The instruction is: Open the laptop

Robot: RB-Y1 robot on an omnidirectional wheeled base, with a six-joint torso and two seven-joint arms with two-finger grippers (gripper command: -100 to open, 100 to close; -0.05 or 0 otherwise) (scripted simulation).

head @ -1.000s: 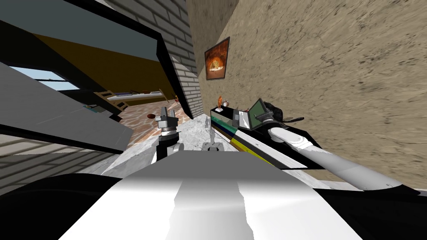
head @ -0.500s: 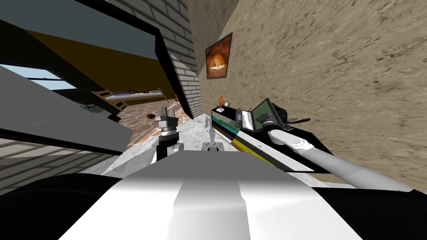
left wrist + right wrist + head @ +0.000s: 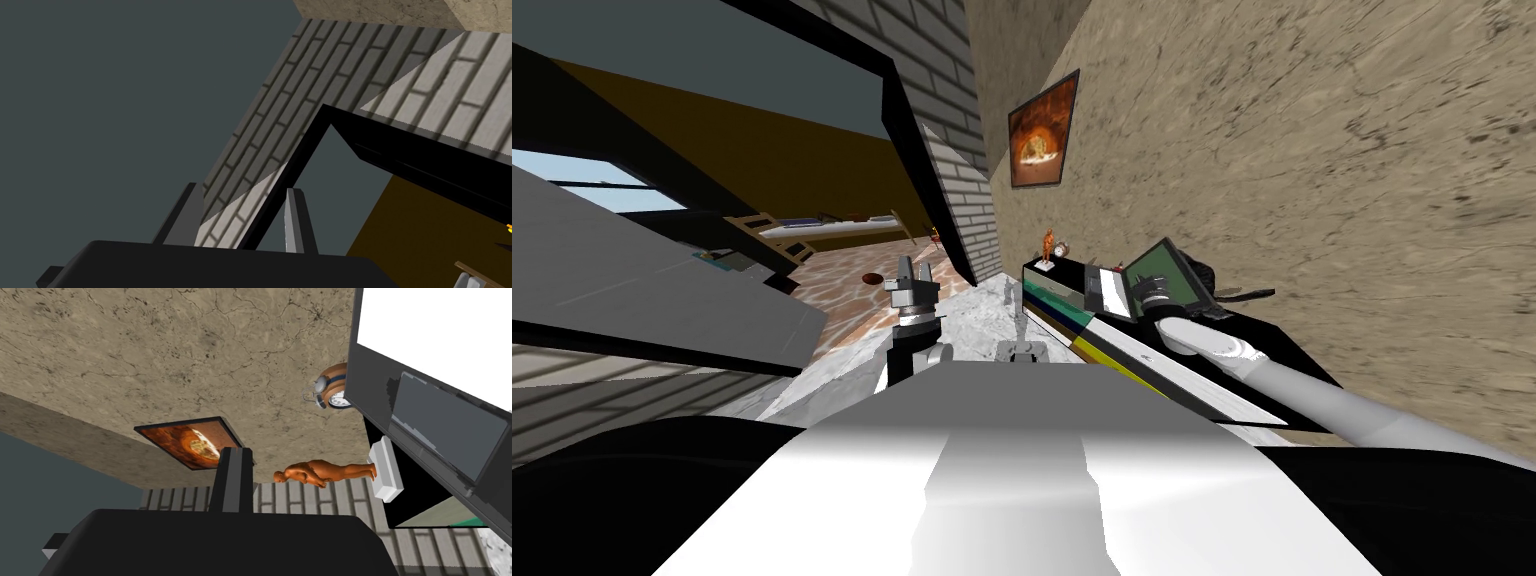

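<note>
Green-screened laptop [image 3: 1160, 268] sits on the black surface [image 3: 1277, 345] far right, against the tan wall, lid already up and screen showing. Right tool [image 3: 234, 455] pinched closed, empty, just beside the lid. Left tool [image 3: 913, 267] spread wide, idle. Opening looks essentially done; at most a final nudge left.

The laptop [image 3: 440, 413] runs off the edge in the right wrist view. It hides part of the clock [image 3: 334, 388] behind it.

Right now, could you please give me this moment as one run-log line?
task: open laptop | laptop: open | right hand: shut, at laptop | left hand: open, holding nothing
</note>
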